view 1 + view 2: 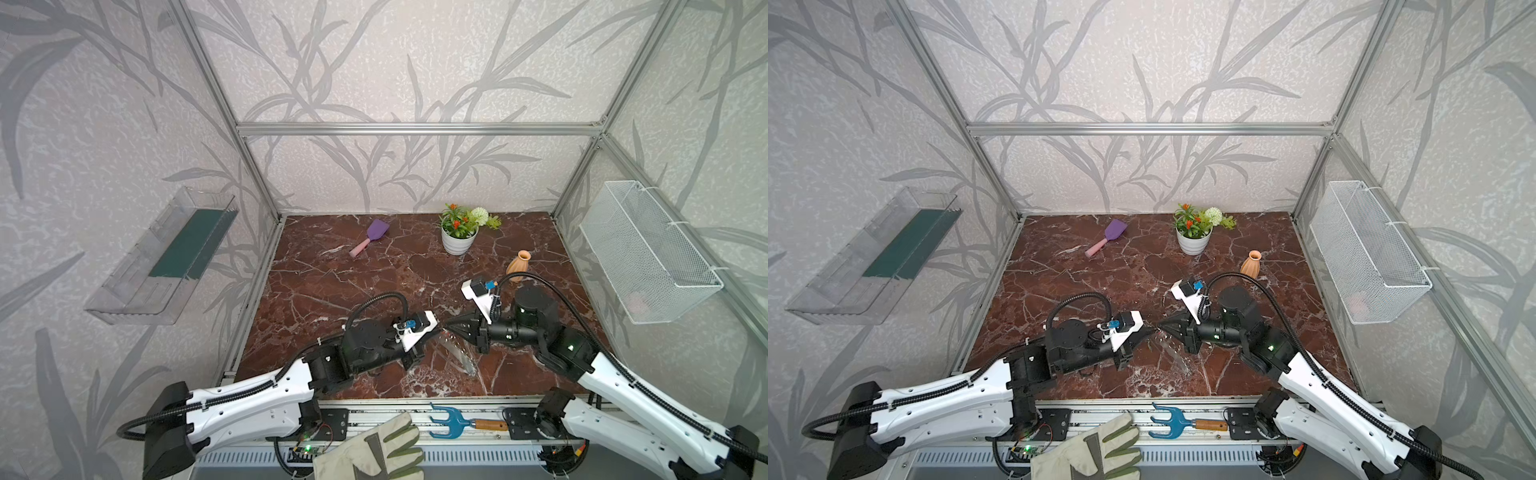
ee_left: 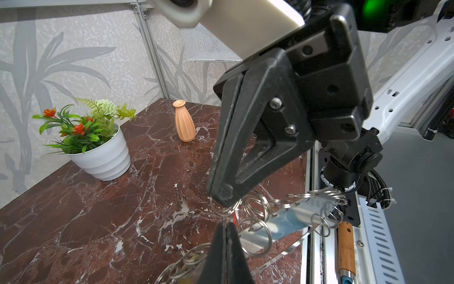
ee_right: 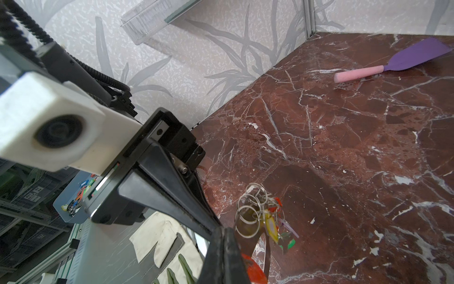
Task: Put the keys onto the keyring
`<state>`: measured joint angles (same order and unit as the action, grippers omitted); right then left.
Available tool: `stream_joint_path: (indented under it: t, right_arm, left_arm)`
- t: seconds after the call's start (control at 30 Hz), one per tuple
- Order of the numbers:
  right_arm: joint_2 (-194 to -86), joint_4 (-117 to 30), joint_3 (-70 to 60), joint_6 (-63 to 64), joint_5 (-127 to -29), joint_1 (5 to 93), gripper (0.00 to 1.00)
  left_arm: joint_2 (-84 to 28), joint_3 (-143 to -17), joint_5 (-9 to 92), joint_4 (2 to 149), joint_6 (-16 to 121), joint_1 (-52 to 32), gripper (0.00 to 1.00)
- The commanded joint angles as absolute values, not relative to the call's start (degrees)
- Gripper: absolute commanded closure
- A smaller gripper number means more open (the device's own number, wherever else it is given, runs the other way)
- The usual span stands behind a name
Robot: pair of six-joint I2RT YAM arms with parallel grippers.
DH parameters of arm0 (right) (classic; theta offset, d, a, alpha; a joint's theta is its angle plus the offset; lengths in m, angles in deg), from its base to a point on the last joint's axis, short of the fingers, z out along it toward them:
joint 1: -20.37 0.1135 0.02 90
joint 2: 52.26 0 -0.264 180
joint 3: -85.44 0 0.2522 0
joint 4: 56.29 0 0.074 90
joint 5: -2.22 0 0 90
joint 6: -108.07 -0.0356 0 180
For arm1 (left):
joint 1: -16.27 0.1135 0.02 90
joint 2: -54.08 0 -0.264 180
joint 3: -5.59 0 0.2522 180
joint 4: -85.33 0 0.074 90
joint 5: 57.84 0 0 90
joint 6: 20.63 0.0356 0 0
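— Where do we see the keyring (image 2: 285, 217)?
— We see it hanging above the table (image 1: 332, 282); the right gripper (image 2: 221, 195), jaws pressed together, pinches one of its edge rings; the left gripper (image 2: 225, 227) is closed too, its tip meeting that ring; the keys (image 3: 270, 222) hang bunched nearby.

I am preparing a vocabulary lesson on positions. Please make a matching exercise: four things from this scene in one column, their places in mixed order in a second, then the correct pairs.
Things
1. purple plastic spatula with pink handle
2. orange ribbed ceramic vase
3. blue hand rake with wooden handle
4. white wire-mesh basket

Places
A. hangs on a side wall
B. lies on the metal rail in front of the marble table
C. stands upright on the table
D. lies flat near the table's back edge

Pairs: 1-D, 2-C, 3-B, 4-A
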<state>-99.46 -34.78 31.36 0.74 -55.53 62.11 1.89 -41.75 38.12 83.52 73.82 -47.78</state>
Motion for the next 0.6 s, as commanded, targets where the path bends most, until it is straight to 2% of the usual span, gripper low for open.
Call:
stream_joint_path:
  t: [0.0, 0.57]
  right_arm:
    - [-100.16, -35.17, 30.03, 0.80, -56.36, 62.32, 1.00]
    - [-97.24, -33.85, 30.07, 1.19, -57.25, 61.90, 1.00]
  left_arm:
    - [3.03, -42.33, 39.00, 87.82, 74.25, -47.99, 1.00]
    - [1.55, -42.79, 35.79, 87.37, 73.77, -48.01, 1.00]
